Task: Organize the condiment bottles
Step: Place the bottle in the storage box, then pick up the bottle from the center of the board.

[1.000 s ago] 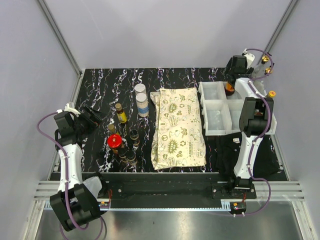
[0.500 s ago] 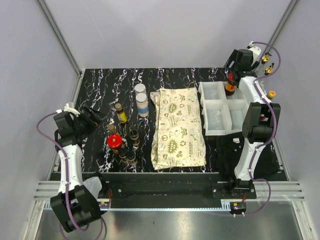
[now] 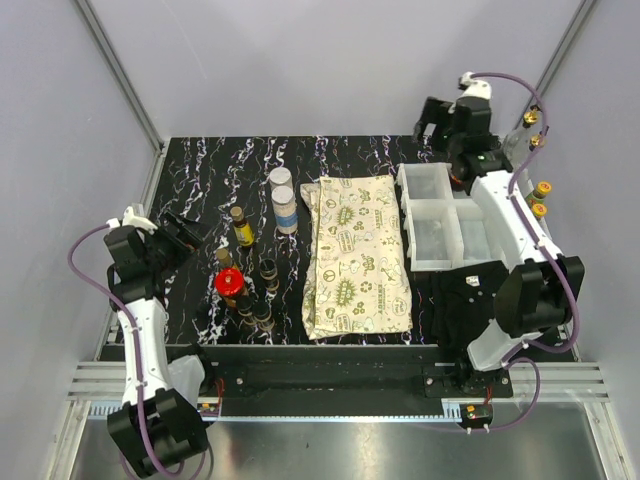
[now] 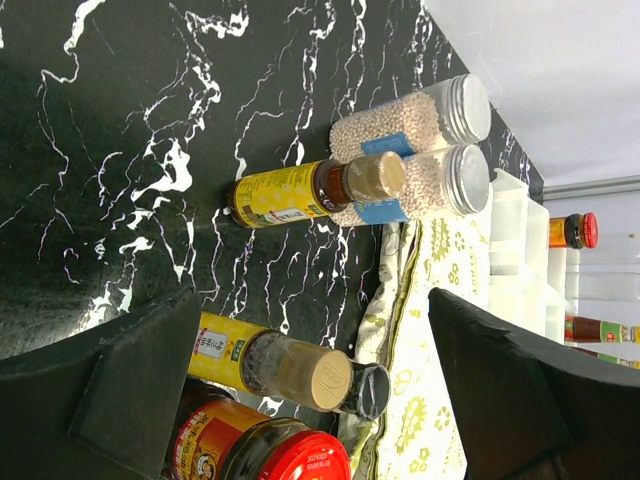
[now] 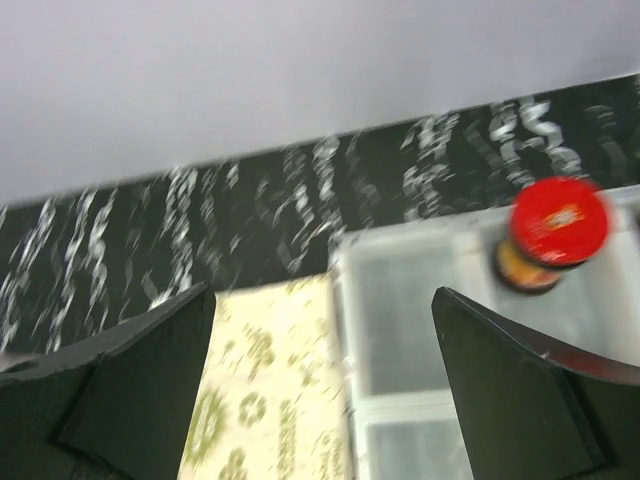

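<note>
Several condiment bottles stand on the black marbled table at the left: two clear white-capped jars (image 3: 283,195), a yellow-labelled bottle (image 3: 240,228), a gold-capped bottle (image 3: 224,258), a red-capped jar (image 3: 229,283) and some dark bottles (image 3: 262,312). My left gripper (image 3: 185,232) is open and empty just left of them. In the left wrist view (image 4: 330,400) the gold-capped bottle (image 4: 290,365) and the red-capped jar (image 4: 260,450) lie ahead between its fingers. My right gripper (image 3: 432,122) is open and empty above the back bin. A red-capped bottle (image 5: 555,230) stands in that bin.
White compartment bins (image 3: 440,235) sit at the right, seen blurred in the right wrist view (image 5: 410,300). A cream patterned cloth (image 3: 355,255) lies mid-table. More bottles (image 3: 540,198) stand in the right-hand compartments of the bins, two more (image 3: 533,128) further back.
My right gripper rose and swung back and left. The left arm has barely moved.
</note>
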`<state>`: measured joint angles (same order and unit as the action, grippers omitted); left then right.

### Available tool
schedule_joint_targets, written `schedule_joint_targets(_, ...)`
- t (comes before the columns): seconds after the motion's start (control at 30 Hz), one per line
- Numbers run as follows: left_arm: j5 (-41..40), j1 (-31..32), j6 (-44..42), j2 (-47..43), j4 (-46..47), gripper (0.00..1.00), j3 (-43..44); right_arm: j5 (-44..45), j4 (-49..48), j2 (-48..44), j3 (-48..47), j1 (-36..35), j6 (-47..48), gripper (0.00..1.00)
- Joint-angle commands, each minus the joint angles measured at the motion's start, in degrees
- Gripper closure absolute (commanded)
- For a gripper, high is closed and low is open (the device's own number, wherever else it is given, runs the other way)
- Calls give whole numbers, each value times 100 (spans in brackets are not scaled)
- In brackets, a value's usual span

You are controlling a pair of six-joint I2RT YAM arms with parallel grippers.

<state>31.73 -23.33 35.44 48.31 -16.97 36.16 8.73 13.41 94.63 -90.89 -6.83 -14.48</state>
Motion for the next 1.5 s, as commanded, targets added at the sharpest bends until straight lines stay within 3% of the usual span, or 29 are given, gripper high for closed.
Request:
schedule_joint_targets(0.0,-201,13,-107,-252,124,1,22,-512,390,-427,290,-581,367,0)
schedule_joint_targets(0.4,-622,416,-292,-445,-315,1,435,-2066,101,-982,1108,-2506,823,0)
schedule_joint_targets(0.87,-1379,830,-687,-964,-1133,2,1314,-2631,-786,-25,1118,-5309,1307,0)
schedule_joint_targets(1.3,-1739,830,-828,-1175,-1572,1,1561,-2333,-1560,1250,494,-5909,1202,0)
schedule_joint_targets(1.47,-3063,839,-653,-1289,-1950,1,1455,-2130,-1570,1558,230,-5909,1254,0)
